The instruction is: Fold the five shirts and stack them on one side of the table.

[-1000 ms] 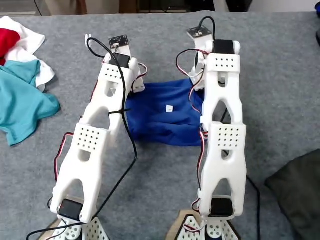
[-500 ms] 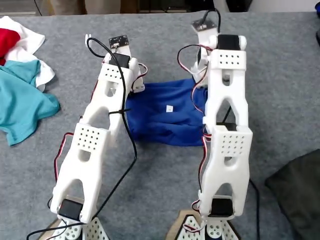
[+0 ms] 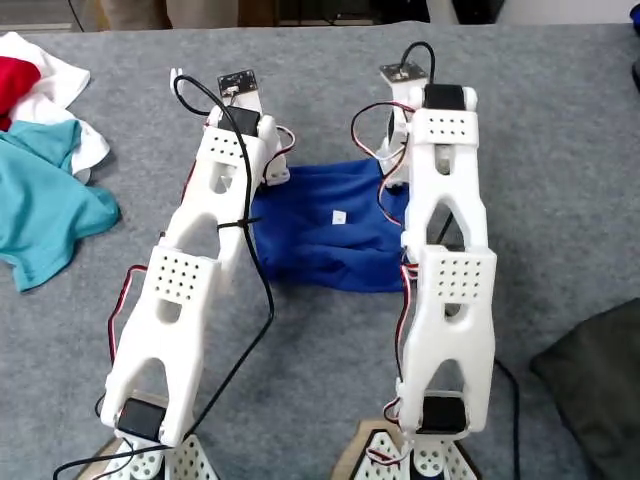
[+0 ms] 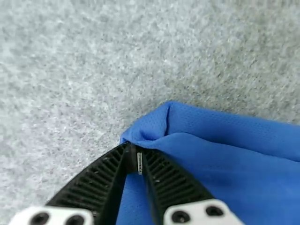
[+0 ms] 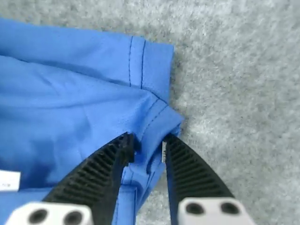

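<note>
While the blue shirt lies flat mid-counter between both arms, the left end effector is pressed tight on one far corner, and the right end effector straddles bunched hem at the other. A teal shirt lies well apart, far left.

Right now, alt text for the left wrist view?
The left gripper is shut on a bunched corner of the blue shirt, its black ribbed fingers meeting at the fold. The grey table lies beyond.
</note>
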Robot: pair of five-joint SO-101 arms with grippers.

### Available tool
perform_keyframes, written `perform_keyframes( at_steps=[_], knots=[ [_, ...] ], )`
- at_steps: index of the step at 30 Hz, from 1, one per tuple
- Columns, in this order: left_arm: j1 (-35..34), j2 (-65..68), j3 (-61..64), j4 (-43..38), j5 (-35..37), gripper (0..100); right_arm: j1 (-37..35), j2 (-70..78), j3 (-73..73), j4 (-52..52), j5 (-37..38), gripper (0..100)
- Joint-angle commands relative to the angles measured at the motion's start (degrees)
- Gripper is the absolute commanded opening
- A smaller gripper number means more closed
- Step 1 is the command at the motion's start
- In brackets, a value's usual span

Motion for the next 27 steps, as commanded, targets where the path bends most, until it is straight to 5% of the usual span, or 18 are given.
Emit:
perform_keyframes(
  at_steps=[1, 8, 12, 27],
  knots=[
    [-0.97, 0.13, -0.97, -1.23, -0.62, 2, -0.13, 0.84, -5.14, 0.97, -0.44, 12.8],
    [-0.97, 0.13, -0.97, -1.23, -0.62, 2, -0.4, 2.95, -6.29, 1.14, -0.09, 11.3],
    [-0.97, 0.13, -0.97, -1.23, -0.62, 2, -0.4, 2.95, -6.29, 0.97, -0.09, 0.2],
    [-1.05, 0.13, -0.88, -0.97, -0.62, 2, -0.04, 2.77, -23.25, 4.57, 2.11, 0.5]
  ],
)
